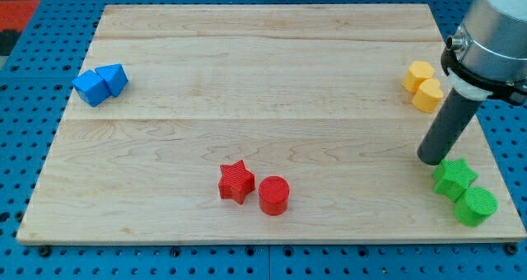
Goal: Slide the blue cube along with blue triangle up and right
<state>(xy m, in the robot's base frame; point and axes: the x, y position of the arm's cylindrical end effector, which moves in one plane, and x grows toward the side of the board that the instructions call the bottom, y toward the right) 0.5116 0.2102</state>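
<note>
The blue cube (90,88) and the blue triangle (113,77) sit touching each other at the view's left edge of the wooden board (247,82), cube to the left. My tip (431,159) rests on the board at the view's far right, just above and left of the green star. It is far from both blue blocks.
A green star (454,178) and a green cylinder (475,206) sit at the bottom right. Two yellow blocks (422,86) sit at the right, above my tip. A red star (235,181) and a red cylinder (273,195) sit at the bottom middle.
</note>
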